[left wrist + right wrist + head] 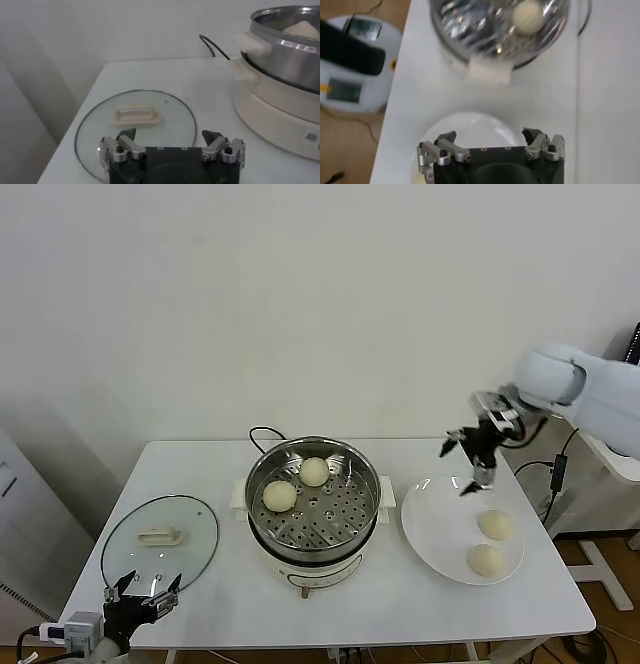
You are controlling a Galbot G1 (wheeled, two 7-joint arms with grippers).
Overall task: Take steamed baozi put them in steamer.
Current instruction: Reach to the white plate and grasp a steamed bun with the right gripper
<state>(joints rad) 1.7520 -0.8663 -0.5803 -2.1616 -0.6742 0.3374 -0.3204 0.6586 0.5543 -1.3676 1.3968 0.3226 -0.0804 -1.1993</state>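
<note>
Two buns (297, 484) are already seated in the steamer (365, 484); two more (490, 542) remain on the plate (430, 529) at the right. The right gripper (470, 464), spread wide and empty, is held above the plate's far edge. It should be lowered squarely over the farther bun and closed gently. The left gripper (145, 594) is parked, spread, near the lid (200, 534).

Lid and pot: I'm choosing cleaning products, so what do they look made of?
The lid looks like clear glass with a cream plastic handle: the table shows through it. The pot looks like polished steel: mirror-bright, perforated tray, on a matte cream base, probably plastic.
</note>
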